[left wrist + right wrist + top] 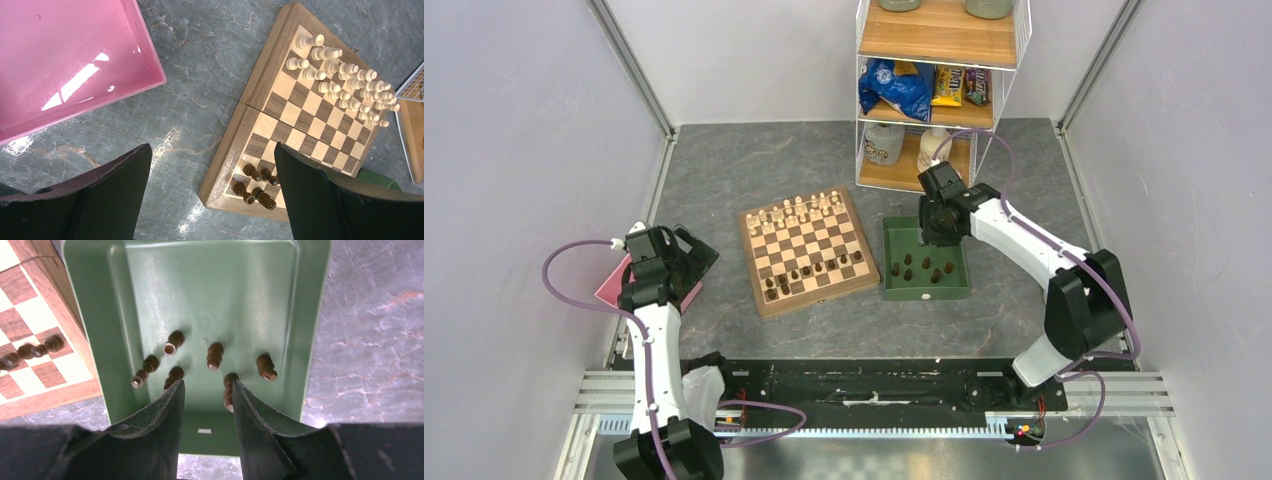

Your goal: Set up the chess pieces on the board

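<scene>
Approx ten dark chess pieces (807, 271) on board (799, 240), maybe six left in tray (210, 290). My right tool (207, 385) part-spread, empty; left tool (212, 150) spread wide.

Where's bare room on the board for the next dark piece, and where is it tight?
Bare: on the board, the nearest rank right of two dark pieces, and the middle ranks; the green tray at its far half. Tight: cream pieces along the far ranks; six dark chessmen by the right gripper.

In the right wrist view the board (30, 300) was cut off at nine o'clock; a finger (260, 430) partly hid one dark chess piece (229, 387).
</scene>
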Controlling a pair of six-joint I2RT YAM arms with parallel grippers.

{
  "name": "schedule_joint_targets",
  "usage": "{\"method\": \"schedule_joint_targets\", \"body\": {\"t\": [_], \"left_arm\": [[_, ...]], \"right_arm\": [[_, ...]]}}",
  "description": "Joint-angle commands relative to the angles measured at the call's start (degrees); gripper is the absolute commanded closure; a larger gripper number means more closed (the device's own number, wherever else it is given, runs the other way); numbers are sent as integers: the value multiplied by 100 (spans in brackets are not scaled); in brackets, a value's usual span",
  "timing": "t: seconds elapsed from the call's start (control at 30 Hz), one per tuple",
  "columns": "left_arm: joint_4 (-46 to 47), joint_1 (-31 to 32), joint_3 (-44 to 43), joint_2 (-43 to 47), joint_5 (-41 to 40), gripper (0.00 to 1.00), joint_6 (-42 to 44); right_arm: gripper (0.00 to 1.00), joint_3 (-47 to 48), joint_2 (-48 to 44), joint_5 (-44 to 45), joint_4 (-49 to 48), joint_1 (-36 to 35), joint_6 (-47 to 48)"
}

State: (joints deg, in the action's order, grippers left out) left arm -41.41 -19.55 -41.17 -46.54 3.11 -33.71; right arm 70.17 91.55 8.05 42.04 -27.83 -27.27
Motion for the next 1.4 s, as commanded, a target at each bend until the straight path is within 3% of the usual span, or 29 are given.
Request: {"method": "schedule_joint_targets", "body": {"t": [0.0, 0.43, 0.53, 0.67, 0.87, 1.37], "left_arm": [[203, -40, -93, -65, 96, 1, 54], [764, -40, 107, 205, 555, 0, 488], [766, -33, 126, 312, 728, 0, 497], [792, -31, 161, 507, 766, 0, 472], [683, -31, 121, 440, 631, 1, 452], [647, -31, 107, 247, 629, 1, 444]], "right_arm": [[52, -256, -543, 364, 220, 31, -167], [52, 785, -478, -207, 1880, 181, -396], [52, 297, -669, -1053, 1225, 138, -272], [52, 119, -690, -1293, 924, -133, -41], [53, 407, -191, -989, 1015, -544, -68], [57, 184, 483, -1029, 529, -574, -86]]}}
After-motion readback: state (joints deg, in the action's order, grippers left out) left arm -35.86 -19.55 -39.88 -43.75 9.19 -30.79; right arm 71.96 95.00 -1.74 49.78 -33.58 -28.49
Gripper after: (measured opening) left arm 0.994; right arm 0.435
